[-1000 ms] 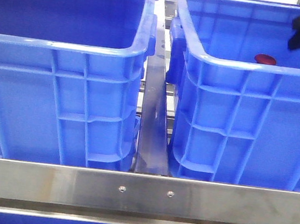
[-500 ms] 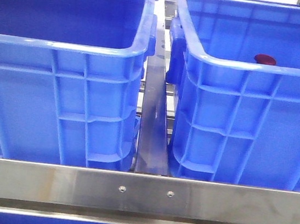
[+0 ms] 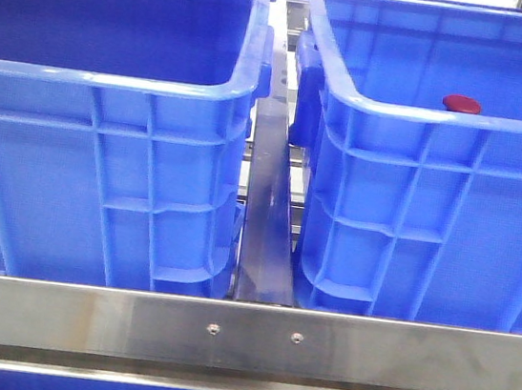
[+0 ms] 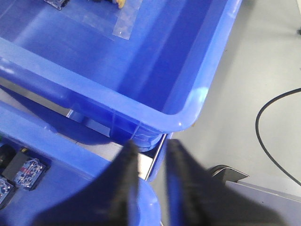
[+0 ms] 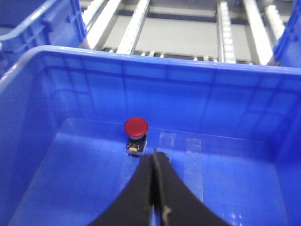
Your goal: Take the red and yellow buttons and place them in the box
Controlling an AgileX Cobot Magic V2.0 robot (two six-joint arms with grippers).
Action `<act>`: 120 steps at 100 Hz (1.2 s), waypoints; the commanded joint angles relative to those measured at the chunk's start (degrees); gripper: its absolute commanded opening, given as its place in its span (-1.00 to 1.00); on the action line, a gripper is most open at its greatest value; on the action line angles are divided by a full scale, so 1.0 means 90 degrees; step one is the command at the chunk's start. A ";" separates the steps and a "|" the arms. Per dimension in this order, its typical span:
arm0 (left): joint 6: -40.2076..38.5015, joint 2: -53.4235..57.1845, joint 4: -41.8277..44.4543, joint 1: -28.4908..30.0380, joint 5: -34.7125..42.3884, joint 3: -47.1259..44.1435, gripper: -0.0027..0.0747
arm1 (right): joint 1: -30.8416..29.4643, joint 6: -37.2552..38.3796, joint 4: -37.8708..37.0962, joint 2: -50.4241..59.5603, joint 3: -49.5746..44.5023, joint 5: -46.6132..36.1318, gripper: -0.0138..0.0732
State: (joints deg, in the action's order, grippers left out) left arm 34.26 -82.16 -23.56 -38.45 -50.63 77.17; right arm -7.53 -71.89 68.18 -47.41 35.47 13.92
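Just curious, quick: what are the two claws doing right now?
Left gripper: open, holding nothing.
Right gripper: shut, empty, back from the red button.

Bright, even light across the front view, and the two blue crates come out heavily saturated; the left crate (image 3: pixel 108 117) is dark on its inside walls while its rim catches a pale sheen. The steel rail (image 3: pixel 242 337) glares softly across the foreground. Top right corner is blown out white. In the left wrist view the left tool (image 4: pixel 150 183) is a black, badly blurred mass, too close to focus, and a white hotspot sits on the crate corner (image 4: pixel 200 94). The right wrist view is soft throughout; the right tool (image 5: pixel 154 197) is smeared, the red button (image 5: pixel 136 126) only fairly crisp.
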 commanded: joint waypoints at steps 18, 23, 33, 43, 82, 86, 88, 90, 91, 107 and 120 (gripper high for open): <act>-0.0186 0.0418 -0.0217 -0.0024 0.0789 0.0014 -0.98 | -0.0052 -0.0032 0.0085 0.2139 -0.0976 -0.0214 -0.84; -0.0301 0.0545 -0.0217 0.0001 0.0940 -0.0084 -0.98 | -0.0052 -0.0032 0.0085 0.2525 -0.1179 -0.0214 -0.84; -0.0363 0.0820 -0.0205 0.0001 0.1346 -0.0392 -0.98 | -0.0052 -0.0032 0.0085 0.3308 -0.1471 -0.0200 -0.84; -0.0373 0.1222 -0.0205 0.0001 0.1815 -0.0828 -0.98 | -0.0052 -0.0032 0.0085 0.3922 -0.1704 -0.0200 -0.84; -0.0373 0.3138 -0.0217 0.0001 0.3743 -0.3011 -0.98 | -0.0052 -0.0032 0.0085 0.4602 -0.1925 -0.0084 -0.84; -0.0373 0.3349 -0.0217 0.0001 0.3806 -0.3230 -0.98 | -0.0052 -0.0032 0.0085 0.4602 -0.1925 -0.0084 -0.84; -0.0373 0.3448 -0.0217 0.0001 0.3836 -0.3333 -0.98 | -0.0052 -0.0032 0.0085 0.4602 -0.1925 -0.0084 -0.84; -0.0373 0.3543 -0.0217 0.0001 0.3858 -0.3431 -0.98 | -0.0052 -0.0032 0.0085 0.4602 -0.1925 -0.0084 -0.84; -0.0373 0.3575 -0.0217 0.0001 0.3889 -0.3464 -0.98 | -0.0052 -0.0032 0.0085 0.4602 -0.1925 -0.0084 -0.84; -0.0373 0.4240 -0.0334 0.0001 0.4143 -0.4207 -0.98 | -0.0052 -0.0032 0.0085 0.4602 -0.1925 -0.0084 -0.84; -0.0373 0.4713 -0.0462 0.0001 0.4540 -0.4827 -0.98 | -0.0052 -0.0032 0.0085 0.4602 -0.1925 -0.0084 -0.84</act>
State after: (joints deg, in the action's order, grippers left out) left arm 31.42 -42.08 -25.65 -38.45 -16.30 35.19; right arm -7.53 -71.89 68.18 -5.34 16.87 14.82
